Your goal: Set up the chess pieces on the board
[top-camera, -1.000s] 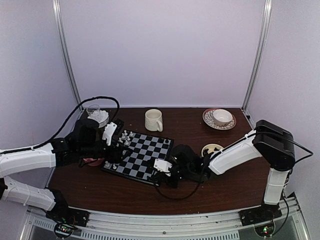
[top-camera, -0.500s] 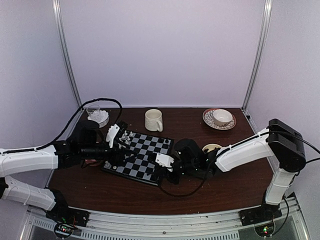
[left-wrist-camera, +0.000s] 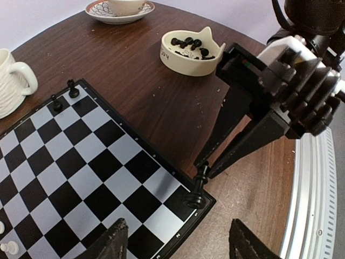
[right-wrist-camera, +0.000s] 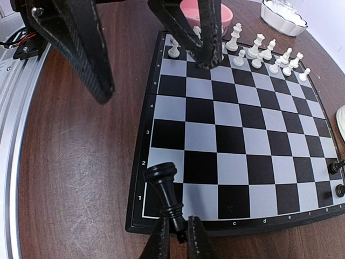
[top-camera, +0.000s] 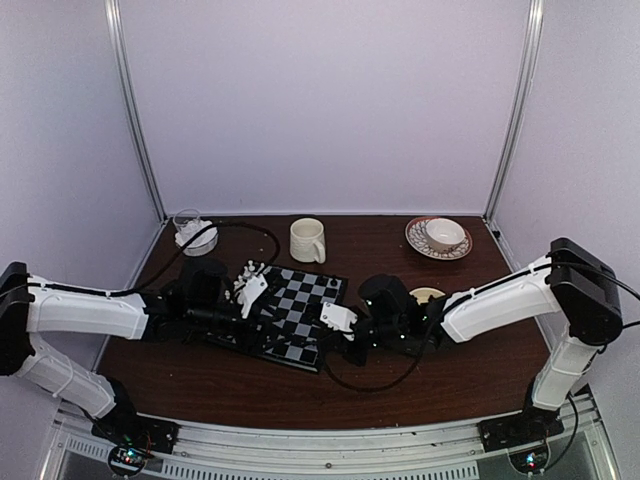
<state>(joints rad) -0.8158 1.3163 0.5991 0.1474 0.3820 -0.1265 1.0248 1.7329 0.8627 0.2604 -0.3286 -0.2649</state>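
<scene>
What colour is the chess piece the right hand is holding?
The piece is black, clearest in the right wrist view.

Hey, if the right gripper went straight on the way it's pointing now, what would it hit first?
Probably the board: the right gripper points at its corner square, and the black piece it grips would touch down there first, though depth is unclear.

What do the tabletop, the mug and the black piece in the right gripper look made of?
Tabletop: dark wood or wood-look laminate, visible grain, low sheen.
Mug: probably glazed ceramic, cream, ribbed.
Black piece: likely moulded plastic, smooth with highlights.
</scene>
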